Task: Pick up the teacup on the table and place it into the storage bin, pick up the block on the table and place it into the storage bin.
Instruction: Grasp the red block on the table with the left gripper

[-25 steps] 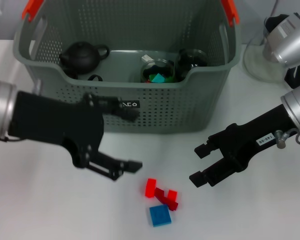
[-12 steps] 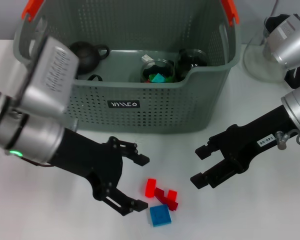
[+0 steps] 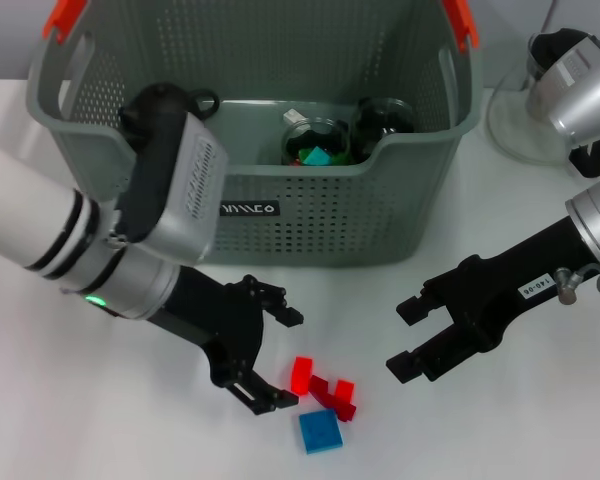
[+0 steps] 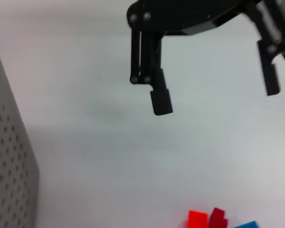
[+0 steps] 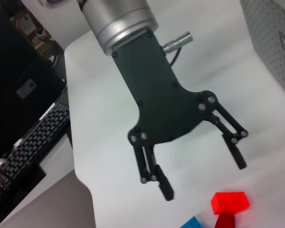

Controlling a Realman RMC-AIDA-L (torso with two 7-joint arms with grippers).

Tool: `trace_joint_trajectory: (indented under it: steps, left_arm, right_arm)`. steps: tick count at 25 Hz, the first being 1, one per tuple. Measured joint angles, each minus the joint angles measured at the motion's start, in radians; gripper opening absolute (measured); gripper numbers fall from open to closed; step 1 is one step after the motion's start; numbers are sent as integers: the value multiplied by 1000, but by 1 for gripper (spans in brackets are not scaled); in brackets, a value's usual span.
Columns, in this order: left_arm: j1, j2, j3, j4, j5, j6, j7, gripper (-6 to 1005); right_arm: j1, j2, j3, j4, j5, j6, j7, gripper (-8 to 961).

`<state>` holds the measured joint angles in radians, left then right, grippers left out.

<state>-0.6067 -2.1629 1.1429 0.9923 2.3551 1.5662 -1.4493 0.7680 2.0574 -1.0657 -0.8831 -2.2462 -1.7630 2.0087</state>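
Several small blocks lie together on the white table in the head view: a bright red block (image 3: 300,375), a dark red one (image 3: 332,393) and a blue one (image 3: 320,430). My left gripper (image 3: 285,360) is open just left of the bright red block, low over the table. The right wrist view shows that left gripper (image 5: 204,179) open beside the red block (image 5: 230,201). My right gripper (image 3: 404,338) hangs open to the right of the blocks, holding nothing. The storage bin (image 3: 310,215) stands behind. No teacup is on the table; two glass cups (image 3: 315,143) stand inside the bin.
A black teapot (image 3: 205,100) sits in the bin, mostly hidden by my left arm. The bin's orange handles (image 3: 462,22) stick up at its ends. A white round stand (image 3: 520,130) is at the right. A keyboard (image 5: 28,142) lies beyond the table edge.
My left arm has swung down from in front of the bin, and its open gripper now sits beside the red block. The right gripper has barely shifted.
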Motion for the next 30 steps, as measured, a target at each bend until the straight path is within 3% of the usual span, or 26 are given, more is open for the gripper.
trace_joint_trajectory:
  steps: [6,12,30]
  left_arm:
    - [-14,-3,65,-34,17,-98,13,950]
    - [-24,-5,81,-61,18,-119,15,879]
    - [-28,-8,131,-93,14,-175,38,884]
  right_arm:
    - [0,3,3,9,0,2,1,939]
    - [0,6,4,11,0,8,1,938]
    - [2,7,4,12,1,22,-1,939]
